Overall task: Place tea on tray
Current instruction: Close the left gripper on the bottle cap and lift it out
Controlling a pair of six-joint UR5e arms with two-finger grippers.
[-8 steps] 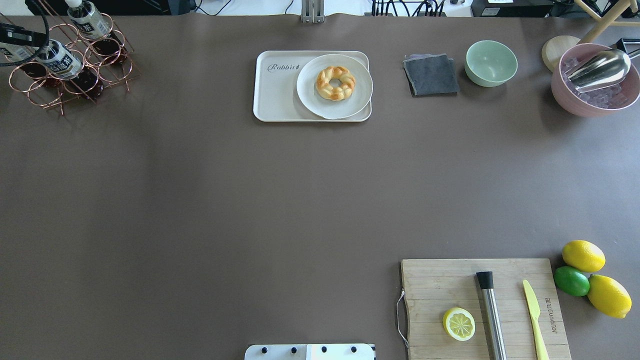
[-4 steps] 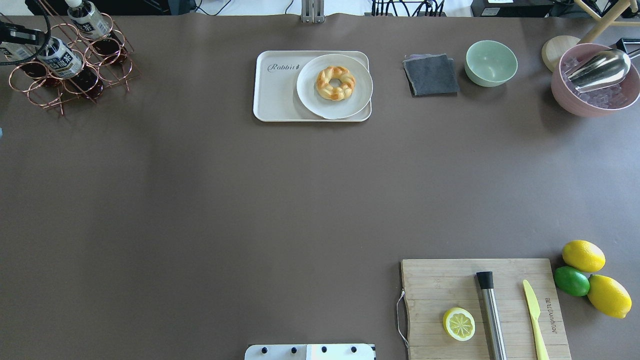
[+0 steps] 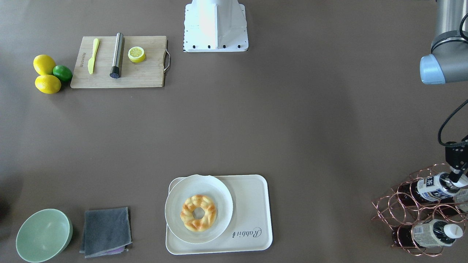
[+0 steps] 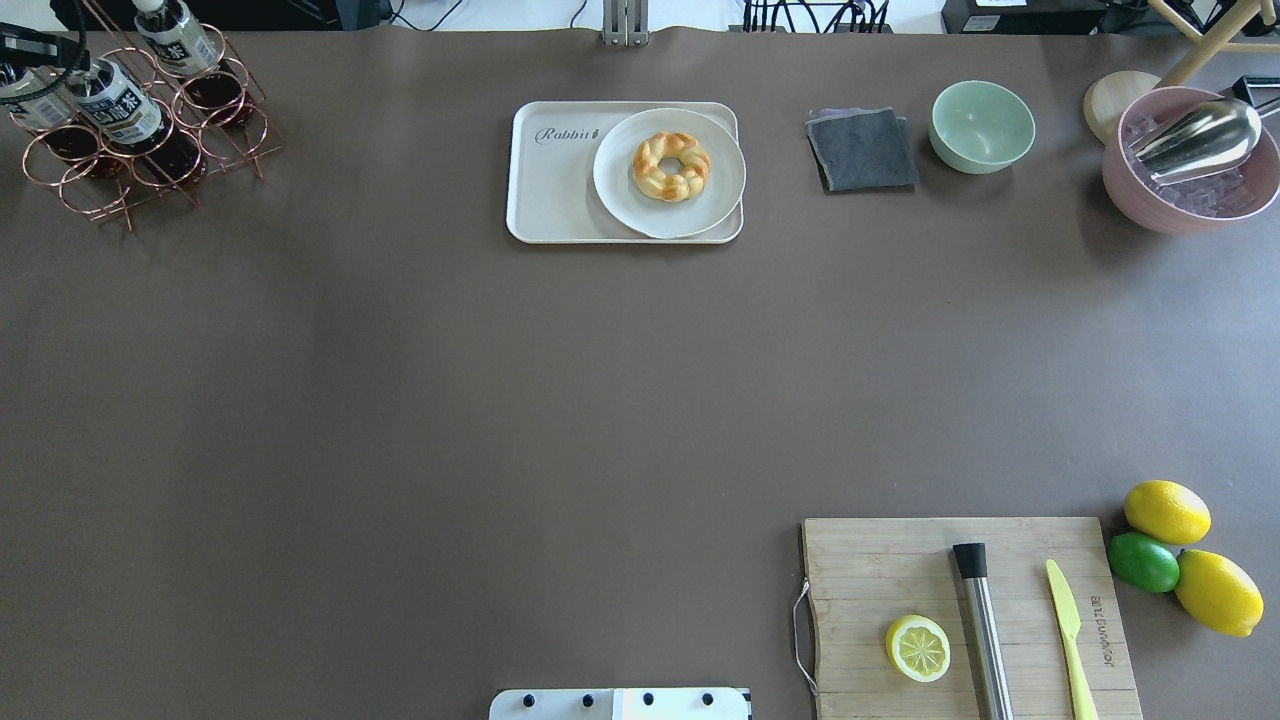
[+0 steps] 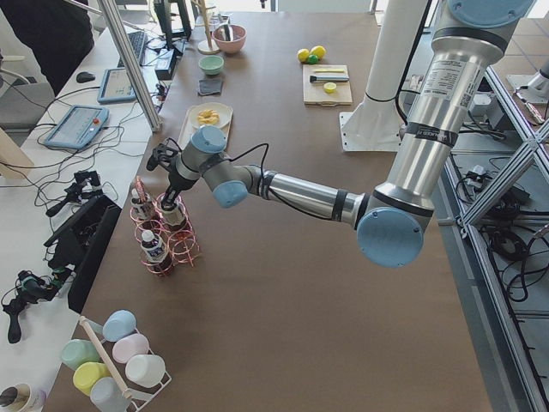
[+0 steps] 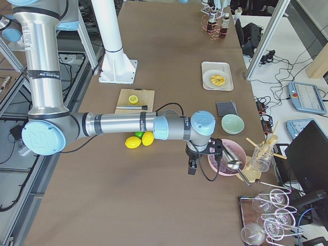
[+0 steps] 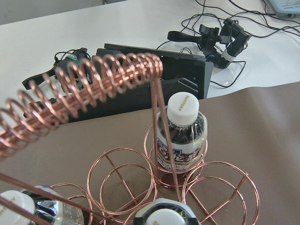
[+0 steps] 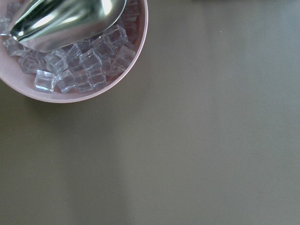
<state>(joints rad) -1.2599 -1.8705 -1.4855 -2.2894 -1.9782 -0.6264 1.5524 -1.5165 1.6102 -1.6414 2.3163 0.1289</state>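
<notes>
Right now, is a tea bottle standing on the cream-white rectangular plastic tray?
No, the cream-white tray holds only a round white plate with a braided bread ring.

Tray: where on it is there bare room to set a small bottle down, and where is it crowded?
Free: the tray has a bare strip on the robot's side of the Rabbit script, between its left rim and the plate in the overhead view. Crowded: the rest, covered by the plate with the bread ring, which overlaps the right rim.

Silver arms (image 5: 446, 94), pale-blue joint caps (image 5: 390, 236)
</notes>
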